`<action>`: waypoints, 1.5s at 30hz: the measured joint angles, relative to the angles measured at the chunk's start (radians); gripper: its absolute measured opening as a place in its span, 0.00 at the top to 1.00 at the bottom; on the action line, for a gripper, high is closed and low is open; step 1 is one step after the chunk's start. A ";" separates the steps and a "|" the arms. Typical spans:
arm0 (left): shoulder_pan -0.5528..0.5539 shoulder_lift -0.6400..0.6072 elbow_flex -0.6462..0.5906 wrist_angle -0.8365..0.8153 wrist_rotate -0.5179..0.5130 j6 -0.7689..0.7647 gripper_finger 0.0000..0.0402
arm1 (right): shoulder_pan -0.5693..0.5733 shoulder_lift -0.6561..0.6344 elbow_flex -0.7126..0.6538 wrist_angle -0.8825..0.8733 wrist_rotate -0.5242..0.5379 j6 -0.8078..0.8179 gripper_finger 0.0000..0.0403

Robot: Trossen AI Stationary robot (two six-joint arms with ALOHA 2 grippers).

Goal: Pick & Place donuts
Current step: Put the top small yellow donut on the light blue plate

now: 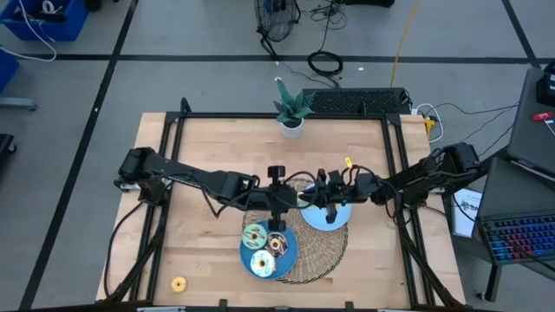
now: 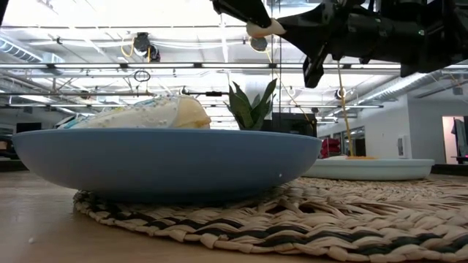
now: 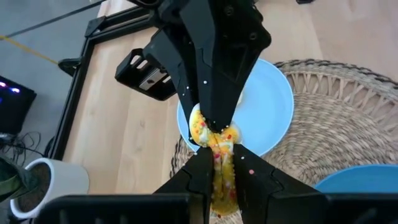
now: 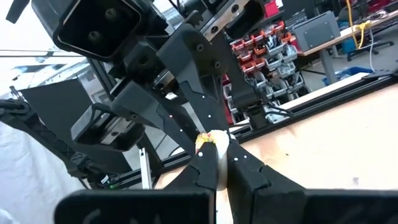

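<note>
Left wrist view: left gripper (image 3: 221,169) pinched shut on a bumpy yellow donut (image 3: 214,142) with little colored dots, held up in the air. Right gripper (image 4: 217,157) pinched shut on the same ring from the other side, right above a smooth, round light blue plate (image 3: 273,106). Under that, a rough woven mat (image 1: 321,256), a dark blue plate (image 1: 290,253) holding three donuts (image 1: 262,263), and one more donut (image 1: 179,283) alone on the wooden table (image 1: 208,147).

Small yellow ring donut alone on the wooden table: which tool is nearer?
Left, narrowly. Both tools grip one sprinkled yellow donut; the left tool is toward the lone donut, the right tool beyond.
</note>
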 joint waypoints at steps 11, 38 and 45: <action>0.025 0.000 0.000 -0.003 0.061 -0.068 0.85 | -0.001 0.001 -0.001 0.001 0.007 -0.002 0.98; -0.058 -0.094 0.004 -0.075 0.013 -0.049 0.15 | 0.128 -0.232 -0.026 -0.566 0.079 0.027 0.98; -0.075 -0.113 0.002 -0.087 -0.013 -0.054 0.15 | 0.225 -0.249 -0.120 -0.594 0.244 0.129 0.98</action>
